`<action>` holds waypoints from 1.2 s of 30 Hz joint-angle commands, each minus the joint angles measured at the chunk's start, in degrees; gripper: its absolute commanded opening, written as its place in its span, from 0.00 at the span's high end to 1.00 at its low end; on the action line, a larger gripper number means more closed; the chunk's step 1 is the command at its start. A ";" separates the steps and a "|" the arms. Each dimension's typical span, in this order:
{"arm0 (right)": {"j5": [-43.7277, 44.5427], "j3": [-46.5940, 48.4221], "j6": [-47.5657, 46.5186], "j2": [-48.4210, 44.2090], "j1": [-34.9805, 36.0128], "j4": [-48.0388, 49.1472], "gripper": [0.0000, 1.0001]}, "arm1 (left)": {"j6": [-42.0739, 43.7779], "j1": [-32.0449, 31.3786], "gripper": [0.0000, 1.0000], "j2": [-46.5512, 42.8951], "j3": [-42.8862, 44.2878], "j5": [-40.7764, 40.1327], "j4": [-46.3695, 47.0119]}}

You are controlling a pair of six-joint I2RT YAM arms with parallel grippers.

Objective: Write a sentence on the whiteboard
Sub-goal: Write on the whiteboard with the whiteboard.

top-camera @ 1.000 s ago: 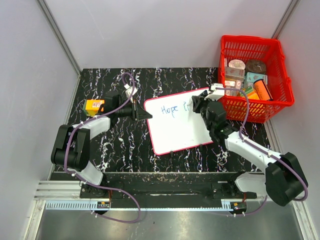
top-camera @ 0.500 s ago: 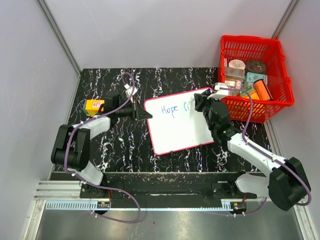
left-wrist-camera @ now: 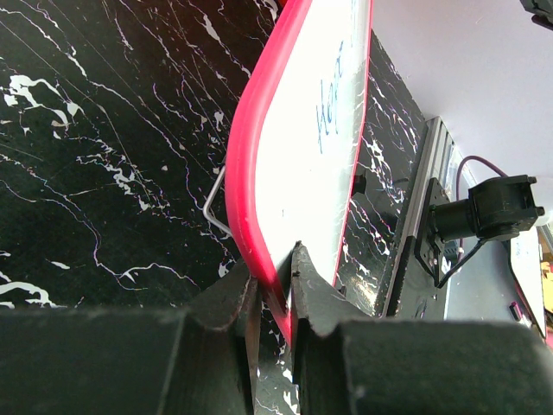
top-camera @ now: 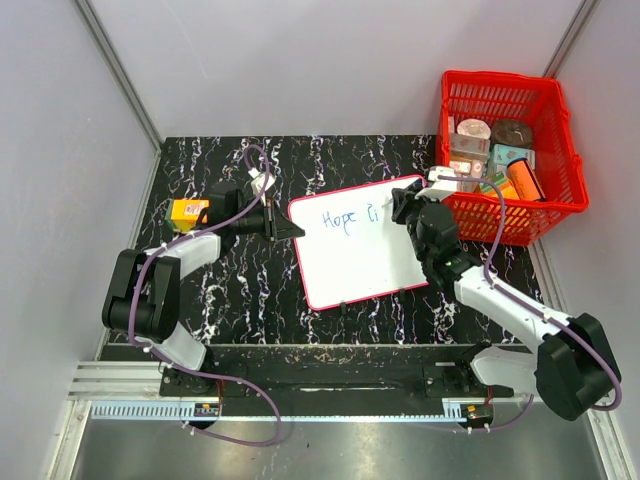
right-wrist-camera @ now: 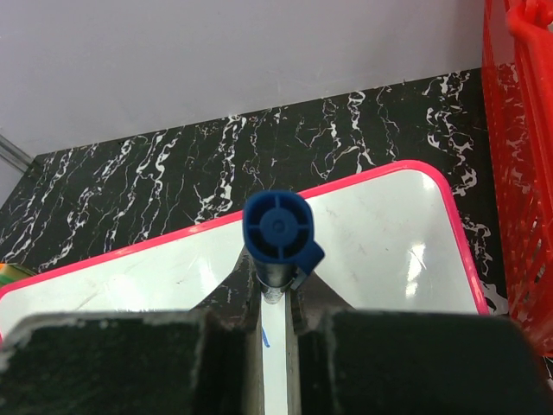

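Observation:
The whiteboard (top-camera: 360,250), white with a red-pink frame, stands tilted on the black marble table. Blue writing (top-camera: 350,217) near its far edge reads "Hope" plus the first strokes of another word. My left gripper (top-camera: 283,228) is shut on the board's left edge; the left wrist view shows the frame (left-wrist-camera: 251,164) pinched between its fingers. My right gripper (top-camera: 402,207) is shut on a blue marker (right-wrist-camera: 278,233), held upright over the board's far right part; the marker's blue cap end faces the camera. A short blue stroke (right-wrist-camera: 264,338) shows between the fingers. The marker's tip is hidden.
A red basket (top-camera: 510,150) with several packaged items stands at the back right, close to the right arm. A small yellow-orange box (top-camera: 187,212) lies at the left beside the left arm. Grey walls enclose the table on three sides.
My right gripper with the marker has moved slightly right along the board's far edge. New blue strokes have appeared after "Hope". The left arm and the board have not moved.

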 commanded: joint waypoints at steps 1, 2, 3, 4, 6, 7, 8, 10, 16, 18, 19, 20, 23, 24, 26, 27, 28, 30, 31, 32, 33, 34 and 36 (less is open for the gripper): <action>1.41 0.09 -0.91 0.57 -0.48 0.48 1.00 | 9.29 -0.40 1.00 1.73 -0.20 -7.73 0.25; 1.41 0.18 -0.91 0.74 -0.48 0.48 1.00 | 9.20 -0.40 1.00 1.81 -0.20 -7.73 0.25; 1.41 0.01 -0.91 0.83 -0.48 0.48 1.00 | 9.20 -0.40 1.00 1.90 -0.20 -7.65 0.25; 1.50 -0.08 -0.74 0.92 -0.57 0.48 1.00 | 9.29 -0.40 1.00 1.81 -0.20 -7.73 0.25; 1.41 0.00 -0.74 1.44 -0.57 0.48 1.00 | 9.29 -0.40 1.00 1.81 -0.11 -7.73 0.25; 1.41 0.00 -0.56 1.71 -0.66 0.48 1.00 | 9.29 -0.40 1.00 1.90 -0.11 -7.65 0.25; 1.41 0.00 -0.65 2.14 -0.57 0.48 1.00 | 9.29 -0.40 1.00 1.81 -0.20 -7.65 0.25; 1.41 0.09 -0.56 2.50 -0.66 0.48 1.00 | 9.29 -0.40 1.00 1.90 -0.20 -7.73 0.25; 1.15 0.44 -0.39 3.55 -0.83 0.39 1.00 | 9.29 -0.49 1.00 1.90 -0.11 -7.64 0.16; 0.28 0.53 -0.21 3.47 -0.83 0.30 1.00 | 9.29 -0.58 1.00 1.90 -0.11 -7.64 0.16; -0.08 0.53 -0.12 3.38 -0.83 0.21 1.00 | 9.38 -0.58 1.00 1.90 -0.20 -7.65 0.16; -0.69 0.53 -0.04 3.38 -0.92 0.12 1.00 | 9.38 -0.58 1.00 1.81 -0.11 -7.65 0.16; -1.92 0.53 0.31 3.03 -0.83 -0.23 1.00 | 9.38 -0.58 1.00 1.90 -0.02 -7.56 0.16; -2.19 0.44 0.49 2.94 -0.92 -0.40 1.00 | 9.38 -0.58 1.00 1.90 -0.02 -7.64 0.16; -3.06 0.36 0.67 2.85 -0.92 -0.67 1.00 | 9.38 -0.58 1.00 2.08 0.06 -7.65 0.16; -3.33 0.27 0.84 2.77 -0.83 -0.75 1.00 | 9.38 -0.58 1.00 2.08 0.06 -7.56 0.16; -3.68 0.18 0.93 2.68 -0.83 -0.84 1.00 | 9.38 -0.58 1.00 2.16 0.15 -7.64 0.16; -4.38 -0.08 1.11 2.68 -0.92 -0.93 1.00 | 9.38 -0.58 1.00 2.16 0.15 -7.65 0.16; -4.56 -0.17 1.28 2.68 -0.92 -1.02 1.00 | 9.38 -0.58 1.00 2.25 0.15 -7.56 0.16; -4.74 -0.26 1.28 2.68 -0.83 -1.19 1.00 | 9.38 -0.58 1.00 2.25 0.06 -7.64 0.08; -4.82 -0.35 1.28 2.59 -0.83 -1.63 1.00 | 9.38 -0.58 1.00 2.17 0.15 -7.65 0.07; -4.91 -0.43 1.46 2.41 -0.92 -1.90 1.00 | 9.38 -0.58 1.00 2.25 0.06 -7.65 0.07; -5.18 -1.05 1.72 2.15 -0.92 -2.42 1.00 | 9.38 -0.67 1.00 2.25 0.15 -7.65 0.07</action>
